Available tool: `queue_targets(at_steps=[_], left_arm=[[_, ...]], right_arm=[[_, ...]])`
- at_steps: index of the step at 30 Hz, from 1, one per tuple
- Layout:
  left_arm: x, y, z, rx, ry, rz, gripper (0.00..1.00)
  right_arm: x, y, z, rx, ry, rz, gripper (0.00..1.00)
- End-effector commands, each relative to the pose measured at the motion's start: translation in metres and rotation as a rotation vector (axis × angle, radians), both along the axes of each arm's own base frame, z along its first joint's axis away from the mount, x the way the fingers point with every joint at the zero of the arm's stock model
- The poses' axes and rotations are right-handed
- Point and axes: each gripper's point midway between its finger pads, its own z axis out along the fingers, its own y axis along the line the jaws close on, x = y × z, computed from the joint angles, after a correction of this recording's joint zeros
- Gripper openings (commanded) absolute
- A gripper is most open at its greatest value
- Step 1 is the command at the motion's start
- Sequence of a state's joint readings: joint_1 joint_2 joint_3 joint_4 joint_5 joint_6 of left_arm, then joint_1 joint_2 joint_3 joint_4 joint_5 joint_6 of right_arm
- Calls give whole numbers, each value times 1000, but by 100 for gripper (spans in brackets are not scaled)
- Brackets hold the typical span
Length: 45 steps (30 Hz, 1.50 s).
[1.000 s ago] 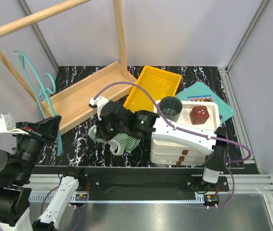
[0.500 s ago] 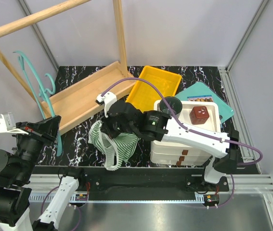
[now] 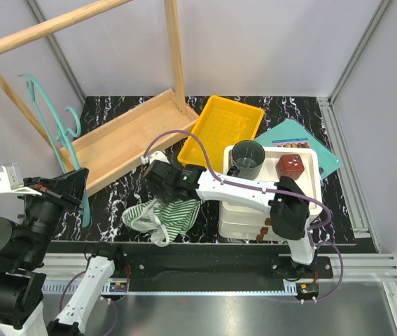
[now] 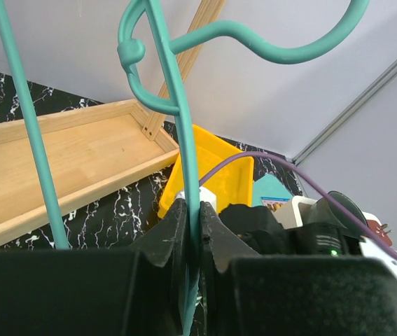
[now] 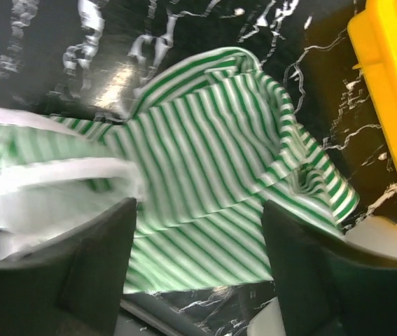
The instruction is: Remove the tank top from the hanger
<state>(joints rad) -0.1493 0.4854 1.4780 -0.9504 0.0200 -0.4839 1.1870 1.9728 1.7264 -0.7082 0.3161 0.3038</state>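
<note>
Your right gripper [image 5: 198, 241] has let go: the tank top [image 3: 159, 220] lies crumpled on the counter [image 3: 110, 203] beneath its spread jaws. Your left gripper [image 4: 192, 238] pinches the hanger [image 4: 172, 105].

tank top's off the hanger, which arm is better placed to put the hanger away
Left. The left gripper is shut on the hanger. The right gripper stands open over the tank top, which lies crumpled on the table, apart from the hanger.
</note>
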Motion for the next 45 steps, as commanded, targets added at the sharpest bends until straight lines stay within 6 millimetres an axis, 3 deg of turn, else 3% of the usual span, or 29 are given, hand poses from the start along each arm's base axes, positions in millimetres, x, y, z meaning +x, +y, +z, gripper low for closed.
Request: queue_targets(at_steps=[1,10,17,22,24,25,31,35,38,45], left_arm=[[1,9,9,24,-51,47,0],[-1,10,6,27,-48,47,0],[-1,9,3,26,-40,43,0],[-3,9,3,25,-43,44,0],[-3,9,3,25,-43,44,0],[-3,10,3,24,-43,46,0],[-2,9,2,21,-41,44,0],[-3,10,2,22,-43,45,0],[-3,11,2,23,-43,52,0],[-2,12,1,22,-41,61,0]], right_arm=[[8,-1,-9,-20,5,-13,99],[11,2,-44,-91,24,-10,100],[-1,6,-81,-107,114,-5,100],[-13,10,-92,-80,151,0,98],[-17,12,-89,-72,145,5,91],[-20,13,-89,-69,147,10,80],[-32,16,-84,-44,161,35,38],[-33,18,-65,6,148,39,12],[-32,20,-30,68,110,51,0],[-35,17,107,321,-35,80,0]])
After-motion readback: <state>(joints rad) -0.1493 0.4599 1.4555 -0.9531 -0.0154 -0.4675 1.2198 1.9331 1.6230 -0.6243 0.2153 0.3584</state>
